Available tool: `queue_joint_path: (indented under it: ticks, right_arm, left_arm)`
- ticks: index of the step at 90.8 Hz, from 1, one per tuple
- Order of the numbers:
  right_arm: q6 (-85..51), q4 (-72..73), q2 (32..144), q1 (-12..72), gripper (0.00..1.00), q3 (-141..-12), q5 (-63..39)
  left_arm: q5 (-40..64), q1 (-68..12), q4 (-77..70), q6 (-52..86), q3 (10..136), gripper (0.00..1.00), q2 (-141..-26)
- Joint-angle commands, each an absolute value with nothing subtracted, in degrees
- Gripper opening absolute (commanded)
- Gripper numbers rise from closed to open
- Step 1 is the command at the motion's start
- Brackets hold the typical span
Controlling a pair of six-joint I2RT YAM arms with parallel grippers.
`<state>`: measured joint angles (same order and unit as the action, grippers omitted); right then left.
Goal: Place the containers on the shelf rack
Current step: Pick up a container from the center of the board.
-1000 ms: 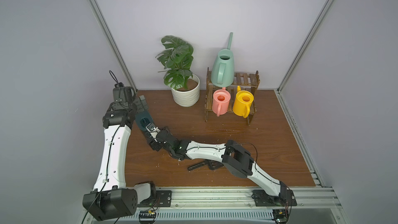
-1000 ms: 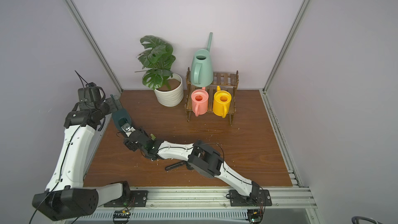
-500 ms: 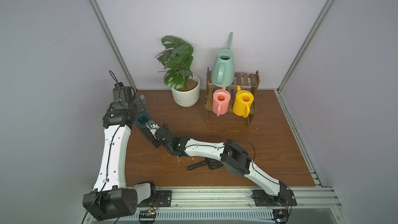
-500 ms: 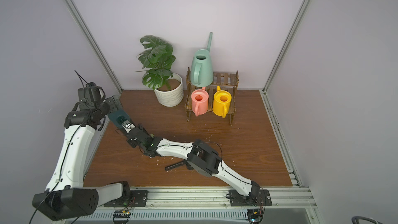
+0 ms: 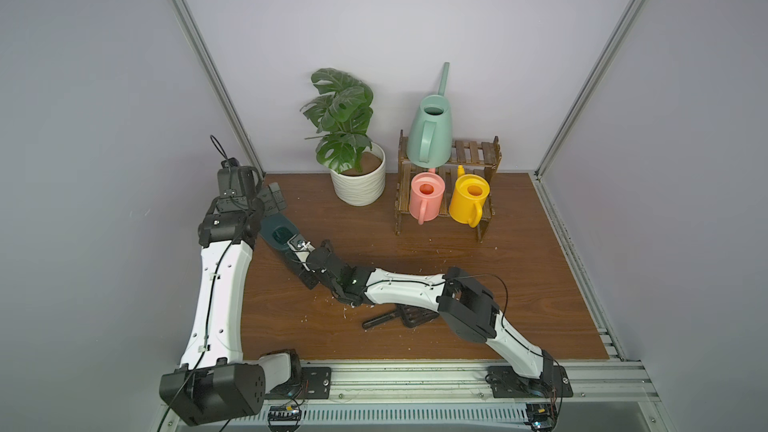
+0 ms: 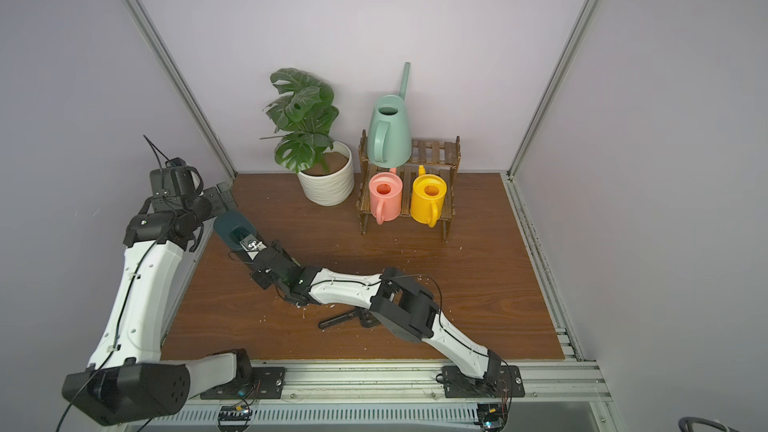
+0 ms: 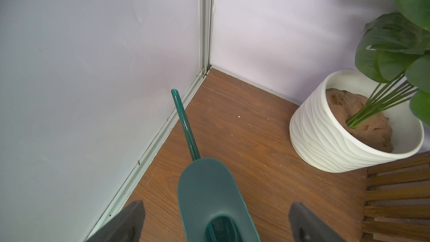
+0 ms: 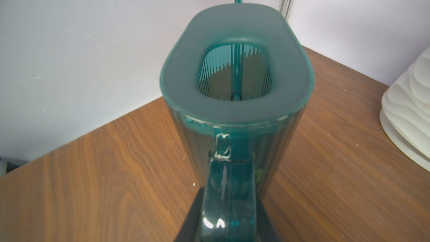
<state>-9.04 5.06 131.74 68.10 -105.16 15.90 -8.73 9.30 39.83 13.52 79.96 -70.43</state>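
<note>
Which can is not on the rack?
The teal can, on the table, handle in the right claw. The green, pink and yellow cans sit on the rack.

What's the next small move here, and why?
Probably lift the dark teal watering can straight up a little: the right claw is shut on its handle, the left claw stands open, gripping nothing, and the shelf rack has free room on its upper tier beside the sage-green watering can.

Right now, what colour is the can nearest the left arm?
Dark teal can, finely ribbed; clearest in the right wrist view.
</note>
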Motion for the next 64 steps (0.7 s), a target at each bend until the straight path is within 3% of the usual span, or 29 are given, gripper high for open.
queue_joint_path:
  ticks: [1, 37, 64]
  right_arm:
    - [-9.27, 12.07, 122.74, 69.05, 0.00, -101.46, 17.29]
    - [-9.55, 14.16, 98.98, 70.70, 0.00, -77.87, 20.95]
    - [-10.23, -2.45, 74.79, 71.45, 0.00, -63.32, 19.67]
  left_arm:
    - [-6.17, 10.11, 39.37, 13.86, 83.18, 0.99, -68.91]
    - [6.90, 10.06, 39.29, 12.29, 88.80, 0.99, -66.92]
    - [8.70, 10.10, 39.24, 11.37, 91.11, 0.99, -67.80]
